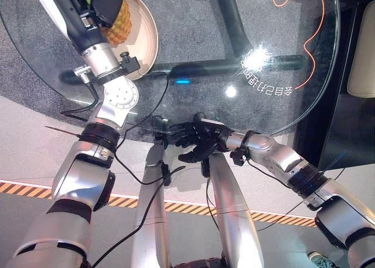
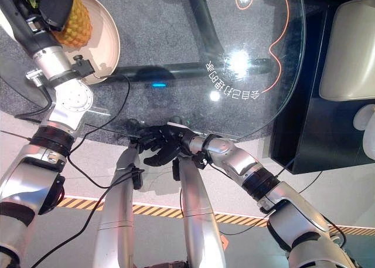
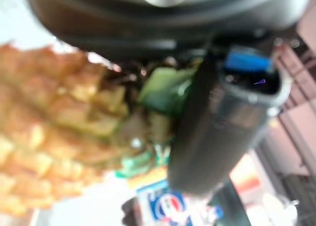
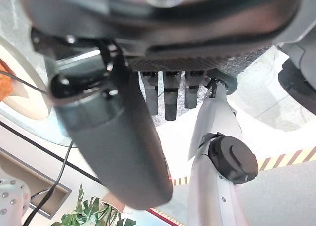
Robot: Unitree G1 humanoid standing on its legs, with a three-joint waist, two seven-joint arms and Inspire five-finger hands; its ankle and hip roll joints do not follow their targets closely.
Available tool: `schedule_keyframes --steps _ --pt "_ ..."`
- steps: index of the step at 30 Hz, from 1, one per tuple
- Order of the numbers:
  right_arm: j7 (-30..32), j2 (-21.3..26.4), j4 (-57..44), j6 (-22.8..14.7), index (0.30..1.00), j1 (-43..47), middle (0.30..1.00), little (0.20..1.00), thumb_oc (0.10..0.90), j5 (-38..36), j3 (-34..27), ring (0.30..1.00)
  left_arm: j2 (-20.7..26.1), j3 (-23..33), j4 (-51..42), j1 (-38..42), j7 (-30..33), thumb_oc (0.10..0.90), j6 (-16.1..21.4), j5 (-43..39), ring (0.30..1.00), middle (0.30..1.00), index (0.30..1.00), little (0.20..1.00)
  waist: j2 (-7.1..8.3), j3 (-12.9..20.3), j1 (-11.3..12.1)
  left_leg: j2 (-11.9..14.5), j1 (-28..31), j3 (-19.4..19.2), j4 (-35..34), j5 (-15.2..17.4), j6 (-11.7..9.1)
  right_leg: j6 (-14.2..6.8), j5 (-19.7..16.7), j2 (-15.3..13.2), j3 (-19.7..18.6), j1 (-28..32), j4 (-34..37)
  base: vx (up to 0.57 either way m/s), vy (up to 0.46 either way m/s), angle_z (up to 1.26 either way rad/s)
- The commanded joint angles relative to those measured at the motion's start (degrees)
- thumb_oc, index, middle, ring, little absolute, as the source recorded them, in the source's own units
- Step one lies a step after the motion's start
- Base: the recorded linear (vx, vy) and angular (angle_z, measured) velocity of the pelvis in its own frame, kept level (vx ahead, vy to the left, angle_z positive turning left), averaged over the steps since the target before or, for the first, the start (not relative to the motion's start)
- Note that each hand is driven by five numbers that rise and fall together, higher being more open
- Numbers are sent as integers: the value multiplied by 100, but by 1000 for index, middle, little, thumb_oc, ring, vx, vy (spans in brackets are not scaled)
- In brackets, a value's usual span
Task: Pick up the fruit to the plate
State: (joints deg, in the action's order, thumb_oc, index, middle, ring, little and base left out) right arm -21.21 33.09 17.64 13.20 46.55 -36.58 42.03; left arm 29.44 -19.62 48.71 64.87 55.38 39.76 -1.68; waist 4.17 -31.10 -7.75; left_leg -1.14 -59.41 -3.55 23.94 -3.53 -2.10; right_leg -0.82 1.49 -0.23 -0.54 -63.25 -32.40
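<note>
A yellow pineapple (image 1: 120,24) lies on the cream plate (image 1: 149,42) at the far left of the round glass table (image 1: 281,109). My left hand (image 1: 108,1) is over the fruit's leafy end, its fingers curled round the green crown. In the left wrist view the thumb (image 3: 217,132) presses beside the leaves (image 3: 163,87), with the pineapple (image 3: 44,137) close against the palm. My right hand (image 1: 198,140) rests at the table's near edge, fingers relaxed and holding nothing. In its wrist view the straight fingers (image 4: 170,97) are bare.
An orange line (image 1: 319,33) loops across the far right of the glass. A dark table frame (image 1: 231,21) runs under the glass. A pale seat (image 2: 351,45) stands to the right. Striped floor tape (image 1: 187,208) runs below.
</note>
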Motion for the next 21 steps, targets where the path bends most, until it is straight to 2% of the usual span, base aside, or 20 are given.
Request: schedule_keyframes --steps 1,21 --pt "-4 -364 -116 -238 900 -211 900 900 800 -56 23 900 -215 61 71 -202 -36 800 77 8 900 900 900 900 55 130 103 -382 21 328 554 507 -263 -252 -393 111 -16 239 703 0 0 0" --pt "-69 -333 -409 -251 900 -582 900 900 800 169 -29 900 -220 191 -238 -1000 -806 800 -146 -608 900 900 900 900 -34 130 250 -347 824 386 320 397 -274 -160 -215 71 183 1073 793 -17 -37 1"
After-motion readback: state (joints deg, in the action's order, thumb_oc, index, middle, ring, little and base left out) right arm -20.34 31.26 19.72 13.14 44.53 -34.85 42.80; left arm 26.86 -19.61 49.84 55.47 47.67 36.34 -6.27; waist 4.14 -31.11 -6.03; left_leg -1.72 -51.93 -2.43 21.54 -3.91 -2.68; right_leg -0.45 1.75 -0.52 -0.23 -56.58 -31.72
